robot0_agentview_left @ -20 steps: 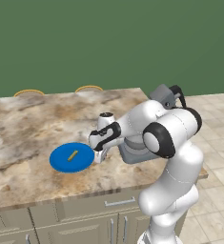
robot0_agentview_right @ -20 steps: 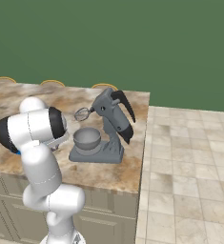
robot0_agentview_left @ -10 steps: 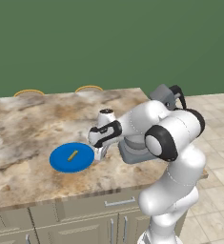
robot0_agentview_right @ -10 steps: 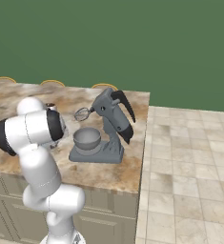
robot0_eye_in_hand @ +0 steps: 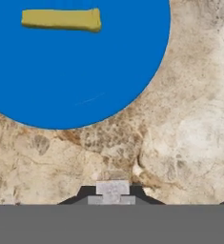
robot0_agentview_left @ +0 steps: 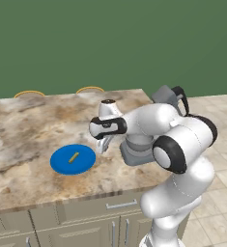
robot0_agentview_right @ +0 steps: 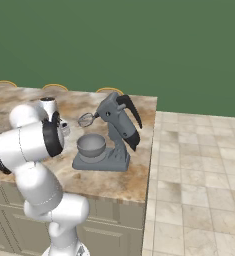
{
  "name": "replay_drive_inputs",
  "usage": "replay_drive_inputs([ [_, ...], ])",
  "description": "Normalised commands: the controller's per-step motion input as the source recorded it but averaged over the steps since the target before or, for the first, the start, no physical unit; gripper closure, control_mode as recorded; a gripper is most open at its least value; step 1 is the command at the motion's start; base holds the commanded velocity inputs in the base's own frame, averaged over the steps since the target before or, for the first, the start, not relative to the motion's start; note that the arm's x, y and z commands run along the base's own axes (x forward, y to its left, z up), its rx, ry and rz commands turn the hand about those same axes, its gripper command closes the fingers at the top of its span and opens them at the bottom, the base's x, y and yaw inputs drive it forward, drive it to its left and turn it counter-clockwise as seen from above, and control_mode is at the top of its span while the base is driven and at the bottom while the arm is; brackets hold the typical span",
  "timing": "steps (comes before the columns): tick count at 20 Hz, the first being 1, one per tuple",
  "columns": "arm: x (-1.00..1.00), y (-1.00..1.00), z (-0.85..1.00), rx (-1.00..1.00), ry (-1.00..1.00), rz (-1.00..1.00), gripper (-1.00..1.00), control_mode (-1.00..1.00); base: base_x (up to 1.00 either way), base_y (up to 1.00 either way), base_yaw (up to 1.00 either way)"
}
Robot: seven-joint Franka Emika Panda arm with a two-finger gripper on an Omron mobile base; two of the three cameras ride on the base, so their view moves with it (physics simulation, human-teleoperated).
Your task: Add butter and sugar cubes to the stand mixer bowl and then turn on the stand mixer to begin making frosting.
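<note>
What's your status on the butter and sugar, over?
End effector shut on a sugar cube, beside the plate. Butter on the plate, untouched. Mixer bowl sits under the raised whisk. Nothing in the way.

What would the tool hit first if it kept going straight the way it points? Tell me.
Most likely the bare marble counter just beside the blue plate. The tool points down there; the butter lies off that line.

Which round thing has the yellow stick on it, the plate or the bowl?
The blue plate. The butter lies on it; the grey bowl sits on the mixer.
</note>
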Motion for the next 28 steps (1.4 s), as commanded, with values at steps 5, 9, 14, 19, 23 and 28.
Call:
replay_drive_inputs([
  [5,-0.50,-0.19,0.45,0.00,0.00,-0.01,1.00,-1.00,0.00,0.00,0.00],
  [9,-0.80,-0.30,0.29,0.00,-0.02,-0.06,1.00,-1.00,0.00,0.00,0.00],
  [14,-0.73,-0.23,0.33,0.00,-0.06,-0.16,1.00,-1.00,0.00,0.00,0.00],
  [19,-0.18,-0.07,0.63,0.00,-0.01,-0.24,1.00,-1.00,0.00,0.00,0.00],
  [23,0.00,-0.11,0.72,0.00,0.00,-0.31,1.00,-1.00,0.00,0.00,0.00],
  [28,-0.02,-0.34,0.49,0.00,0.00,-0.34,1.00,-1.00,0.00,0.00,0.00],
])
